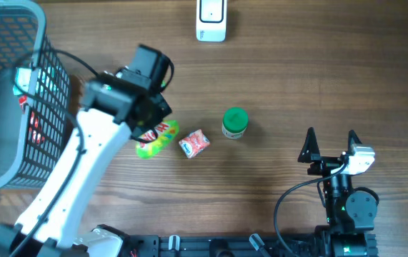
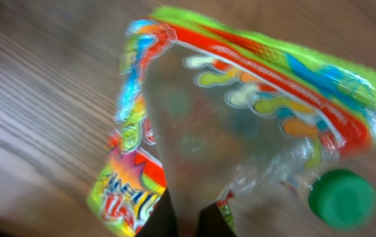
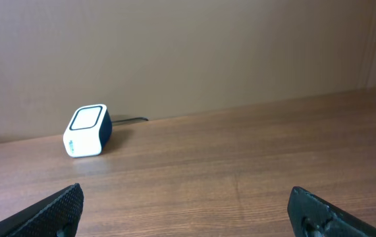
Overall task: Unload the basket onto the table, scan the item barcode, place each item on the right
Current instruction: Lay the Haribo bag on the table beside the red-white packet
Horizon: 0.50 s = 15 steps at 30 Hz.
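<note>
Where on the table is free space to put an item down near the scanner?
Bare wood lies between the scanner and the jar, and from the jar across to the right gripper. It is crowded on the left, where bag, packet and basket sit close.

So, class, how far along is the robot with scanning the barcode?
Done: the left gripper is shut on the snack bag. In hand: the bag is beside the red packet and green-capped bottle, well away from the scanner. Left: carry it to the scanner and scan it. The right gripper stands open.
</note>
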Tool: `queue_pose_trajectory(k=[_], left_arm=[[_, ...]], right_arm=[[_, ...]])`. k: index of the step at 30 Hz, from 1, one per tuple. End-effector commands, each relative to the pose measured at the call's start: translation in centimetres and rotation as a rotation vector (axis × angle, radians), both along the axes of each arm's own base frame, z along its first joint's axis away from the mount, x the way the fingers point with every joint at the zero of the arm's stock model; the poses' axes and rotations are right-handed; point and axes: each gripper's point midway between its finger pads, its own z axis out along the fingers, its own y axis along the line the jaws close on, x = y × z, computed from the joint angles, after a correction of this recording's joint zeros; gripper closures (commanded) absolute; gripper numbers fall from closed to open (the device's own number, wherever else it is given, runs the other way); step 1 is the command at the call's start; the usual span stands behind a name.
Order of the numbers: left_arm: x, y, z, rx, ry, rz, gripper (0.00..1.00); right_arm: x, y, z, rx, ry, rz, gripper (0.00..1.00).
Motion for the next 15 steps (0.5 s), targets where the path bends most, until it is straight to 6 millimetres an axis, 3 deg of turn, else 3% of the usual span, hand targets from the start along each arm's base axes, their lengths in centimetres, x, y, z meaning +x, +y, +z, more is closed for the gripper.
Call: queue_pose_trajectory(k=[1,5,10,11,13,14,15], left_arm=[[-0.8,0.0,-5.9,-0.015,0.028,0.045,0.96],[-1.2,-0.1,-11.2,-0.043,0.007,0.059,0.96],[-1.7,0.1,-13.8,-0.053,-0.001,0.056,0.95],[-1.9,0.1,-14.0,-0.050,0.004,0.056,0.86],[-1.6,0.1,-13.9,-0.041,-0.007,0.029,0.48],[-1.2,0.0,-13.5,-0.041,-0.024,0.003,0.08],[-0.7,-0.1,-12.9,-0.041,-0.043,-0.020,0.00]], right_arm=[[-0.1,-0.2,0.3,-0.018,-0.012,-0.010,0.00],[-0.1,-0.2,0.3,-0.018,-0.012,-0.010,0.00],[-0.1,-0.2,0.3,-0.018,-0.012,-0.010,0.00],[-0.1,-0.2,0.3,-0.018,-0.012,-0.010,0.00],[-0.1,-0.2,0.3,-0.018,-0.012,-0.010,0.00],[-0.1,-0.2,0.3,-0.018,-0.012,-0.010,0.00],[-0.1,-0.2,0.3,-0.018,-0.012,-0.010,0.00]])
